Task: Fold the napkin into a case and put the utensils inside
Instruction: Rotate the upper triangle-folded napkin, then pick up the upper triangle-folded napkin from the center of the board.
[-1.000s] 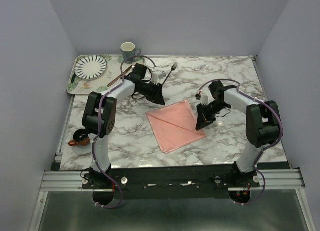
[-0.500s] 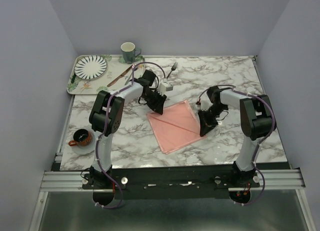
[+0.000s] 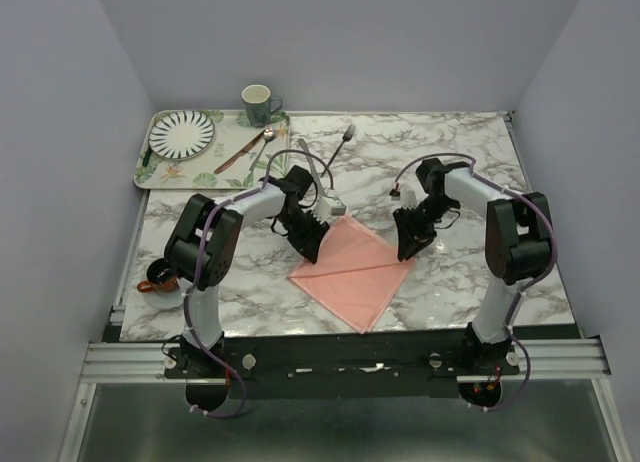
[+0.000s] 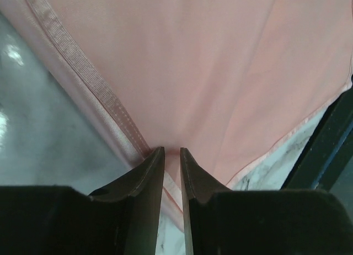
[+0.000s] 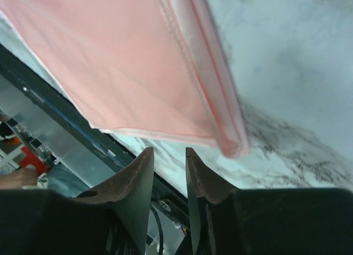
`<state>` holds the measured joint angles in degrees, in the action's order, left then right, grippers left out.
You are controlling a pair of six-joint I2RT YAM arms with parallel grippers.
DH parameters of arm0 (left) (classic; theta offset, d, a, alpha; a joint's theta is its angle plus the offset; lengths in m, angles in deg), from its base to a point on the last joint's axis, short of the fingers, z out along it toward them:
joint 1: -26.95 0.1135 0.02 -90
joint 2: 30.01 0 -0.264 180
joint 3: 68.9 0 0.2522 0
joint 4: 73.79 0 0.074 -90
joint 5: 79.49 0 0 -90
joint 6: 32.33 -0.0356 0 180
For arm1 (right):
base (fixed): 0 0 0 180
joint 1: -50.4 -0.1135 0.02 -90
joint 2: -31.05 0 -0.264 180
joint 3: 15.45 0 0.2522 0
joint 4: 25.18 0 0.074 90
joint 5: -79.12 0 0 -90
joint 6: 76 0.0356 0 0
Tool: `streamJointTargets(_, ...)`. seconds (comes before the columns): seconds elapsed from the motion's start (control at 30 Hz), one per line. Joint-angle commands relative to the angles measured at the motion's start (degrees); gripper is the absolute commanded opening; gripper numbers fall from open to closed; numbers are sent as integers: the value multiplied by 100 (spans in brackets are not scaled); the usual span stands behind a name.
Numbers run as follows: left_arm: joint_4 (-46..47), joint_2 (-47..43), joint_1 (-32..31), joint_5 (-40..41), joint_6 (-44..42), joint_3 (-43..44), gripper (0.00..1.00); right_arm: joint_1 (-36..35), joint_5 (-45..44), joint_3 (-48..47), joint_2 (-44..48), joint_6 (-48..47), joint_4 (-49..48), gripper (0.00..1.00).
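The left gripper (image 4: 172,152) is seen slightly open at the far-left hem of the napkin (image 3: 352,280), which is laid between the arms as a diamond, crease axis run left to right, one corner pointed nearward, turned since the earlier slanted lie, while the right gripper (image 5: 167,153) is held narrowly parted, empty, beside the right corner.

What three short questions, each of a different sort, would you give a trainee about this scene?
1. True or false: the fork lies on the bare table, apart from the napkin.
2. The left end effector is: A) slightly open at the napkin's hem, B) open above the plate, C) holding the fork.
3. Fill in: the striped plate sits on a ____.

Key: 1 true; 2 A; 3 tray.
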<state>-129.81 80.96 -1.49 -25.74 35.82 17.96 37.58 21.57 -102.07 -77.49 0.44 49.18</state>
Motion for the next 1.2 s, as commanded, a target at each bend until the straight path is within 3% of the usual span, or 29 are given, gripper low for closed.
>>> streamJointTargets(0.0,-231,-611,59,-320,-214,-200,38,227,218,-123,525,-384,418,41)
streamJointTargets(0.1,24,-911,15,-435,-530,1,43,517,175,-106,482,-367,400,47)
streamJointTargets(0.23,42,-491,-29,-550,-926,765,46,772,60,-255,219,-208,216,60)
streamJointTargets(0.47,728,90,-450,-865,-1610,1574,51,860,262,-396,-291,195,101,61)
streamJointTargets(0.57,693,459,-731,-1129,-2358,2102,57,1097,622,-308,-327,362,84,61)
streamJointTargets(0.77,448,1381,-1171,-1314,-3148,3199,58,1308,719,-36,-63,372,49,59)
streamJointTargets(0.9,-62,1891,-1453,-1051,-3458,3737,58,1449,789,122,-19,381,5,59)
streamJointTargets(1.17,-168,2323,-1778,-148,-3511,3799,51,1519,904,272,-54,311,-92,58)
